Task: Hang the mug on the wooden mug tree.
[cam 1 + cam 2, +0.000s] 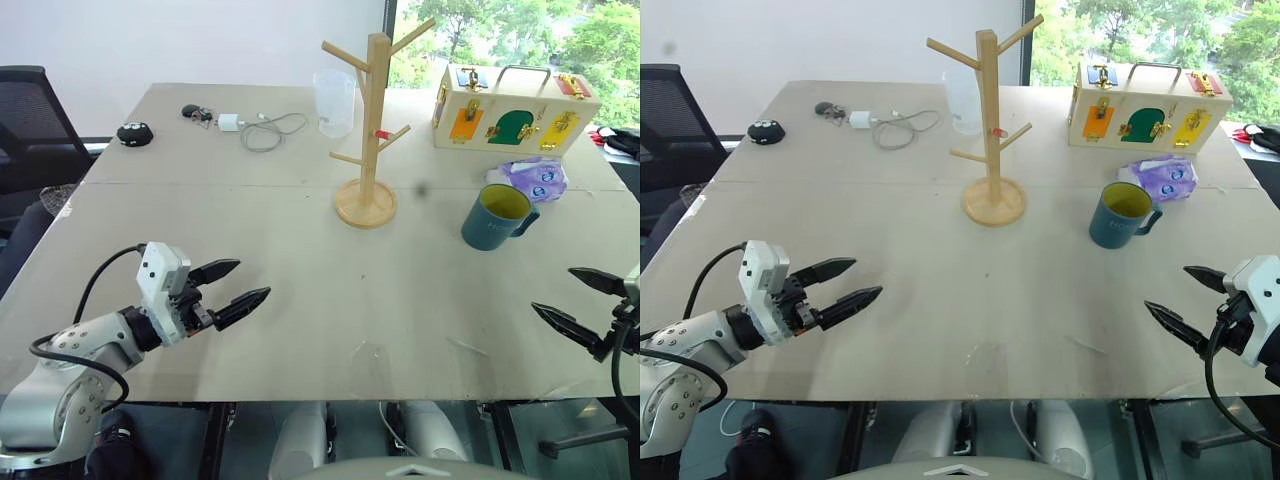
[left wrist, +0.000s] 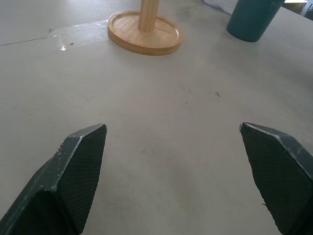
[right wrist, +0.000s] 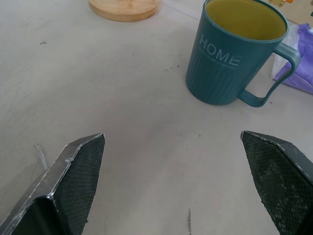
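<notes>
The teal-blue mug (image 1: pixel 496 217) with a yellow-green inside stands upright on the table's right half, its handle turned to the right; white lettering shows on its side (image 3: pixel 225 61). The wooden mug tree (image 1: pixel 369 118) rises at the table's middle on a round base, to the left of the mug, with a red-tipped peg. My right gripper (image 1: pixel 577 298) hovers open near the front right edge, some way short of the mug. Over the front left of the table my left gripper (image 1: pixel 235 283) is open and holds nothing.
A wooden latch box (image 1: pixel 512 109) with coloured doors stands at the back right, a purple packet (image 1: pixel 538 178) just behind the mug. A clear plastic cup (image 1: pixel 334 102) sits behind the tree. A charger with cable (image 1: pixel 258 128) and small dark items lie at the back left. A black chair (image 1: pixel 30 122) is at the left.
</notes>
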